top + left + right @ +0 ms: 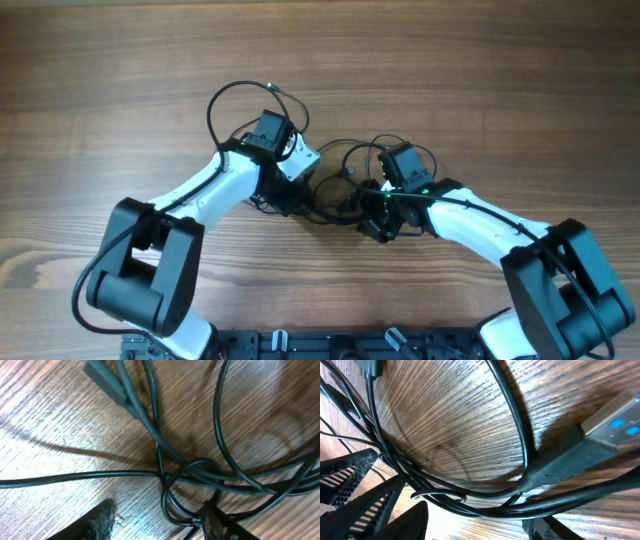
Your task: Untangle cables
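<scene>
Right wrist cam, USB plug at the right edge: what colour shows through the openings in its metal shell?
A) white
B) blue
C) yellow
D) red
B: the USB plug lies on the wood with two small openings in its metal shell, and both show blue.

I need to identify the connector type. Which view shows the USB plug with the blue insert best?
Right wrist: the USB plug lies close at upper right, metal shell and blue insert clear. Overhead shows only the tangled cables, plugs too small to tell. Left wrist shows crossing cords and a dark plug housing, no metal tip.
</scene>
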Robot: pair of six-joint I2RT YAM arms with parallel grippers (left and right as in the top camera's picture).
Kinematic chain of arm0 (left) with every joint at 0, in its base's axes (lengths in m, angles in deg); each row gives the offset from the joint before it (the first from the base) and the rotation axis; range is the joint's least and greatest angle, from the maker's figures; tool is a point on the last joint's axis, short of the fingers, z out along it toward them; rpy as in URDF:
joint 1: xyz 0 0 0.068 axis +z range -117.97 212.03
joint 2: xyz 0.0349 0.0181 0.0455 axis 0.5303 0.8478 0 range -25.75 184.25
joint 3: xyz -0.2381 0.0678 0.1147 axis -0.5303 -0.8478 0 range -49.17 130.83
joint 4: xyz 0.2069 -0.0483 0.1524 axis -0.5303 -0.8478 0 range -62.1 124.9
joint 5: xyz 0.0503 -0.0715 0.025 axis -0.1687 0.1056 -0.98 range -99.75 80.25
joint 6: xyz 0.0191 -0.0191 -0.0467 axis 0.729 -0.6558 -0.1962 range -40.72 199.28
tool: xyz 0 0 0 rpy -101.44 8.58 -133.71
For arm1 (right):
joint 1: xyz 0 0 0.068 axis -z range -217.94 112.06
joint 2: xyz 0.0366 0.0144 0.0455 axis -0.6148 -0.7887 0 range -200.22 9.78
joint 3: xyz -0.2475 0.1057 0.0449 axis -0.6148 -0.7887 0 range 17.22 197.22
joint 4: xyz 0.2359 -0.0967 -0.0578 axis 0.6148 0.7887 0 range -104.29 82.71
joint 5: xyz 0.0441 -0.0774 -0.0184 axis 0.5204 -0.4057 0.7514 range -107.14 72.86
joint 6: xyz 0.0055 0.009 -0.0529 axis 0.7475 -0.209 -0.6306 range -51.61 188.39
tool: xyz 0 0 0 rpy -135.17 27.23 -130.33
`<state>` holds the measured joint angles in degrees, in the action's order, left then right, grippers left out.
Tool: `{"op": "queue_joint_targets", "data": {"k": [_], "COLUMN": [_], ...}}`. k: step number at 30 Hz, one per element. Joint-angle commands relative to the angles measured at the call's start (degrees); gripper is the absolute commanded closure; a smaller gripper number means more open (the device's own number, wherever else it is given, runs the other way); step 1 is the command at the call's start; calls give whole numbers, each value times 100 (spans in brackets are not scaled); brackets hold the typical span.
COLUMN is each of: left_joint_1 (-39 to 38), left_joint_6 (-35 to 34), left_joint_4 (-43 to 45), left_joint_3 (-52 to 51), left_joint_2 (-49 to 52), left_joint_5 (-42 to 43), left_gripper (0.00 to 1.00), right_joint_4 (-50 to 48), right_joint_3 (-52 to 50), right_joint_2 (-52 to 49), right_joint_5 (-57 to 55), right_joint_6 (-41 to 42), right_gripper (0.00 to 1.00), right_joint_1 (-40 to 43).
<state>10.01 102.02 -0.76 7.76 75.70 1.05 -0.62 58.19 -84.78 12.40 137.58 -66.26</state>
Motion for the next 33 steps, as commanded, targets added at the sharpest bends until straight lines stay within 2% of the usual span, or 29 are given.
{"op": "queue_joint_targets", "data": {"k": [1, 4, 12, 16, 22, 27, 30, 33], "left_joint_1": [345, 431, 400, 74, -177, -170, -160, -144], "left_joint_6": [-114, -114, -400, -413, -525, -522, -542, -848], "left_joint_4": [-76, -120, -107, -116, -81, -96, -184, -210], "left_joint_3": [-68, -68, -83, -101, -195, -9, -13, -50], "left_joint_2": [-116, -116, -114, -109, 260, -271, -461, -446], "left_joint_5": [297, 2, 4, -7, -527, -153, -546, -710], "left_gripper": [41, 44, 46, 46, 44, 43, 42, 42], "right_joint_4": [52, 57, 55, 52, 55, 55, 55, 55], "right_joint_3": [-125, -125, -125, -125, -125, -125, -125, -125], "right_joint_2": [-166, -166, -166, -166, -166, -166, -166, -166], "right_joint_5": [-256, -254, -254, -254, -251, -254, -254, -254], "right_joint_6": [-22, -39, -151, -151, -153, -151, -151, -153], "right_gripper": [37, 37, 37, 37, 38, 38, 38, 38], "right_joint_1": [-22, -22, -22, -22, -22, -22, -22, -22]}}
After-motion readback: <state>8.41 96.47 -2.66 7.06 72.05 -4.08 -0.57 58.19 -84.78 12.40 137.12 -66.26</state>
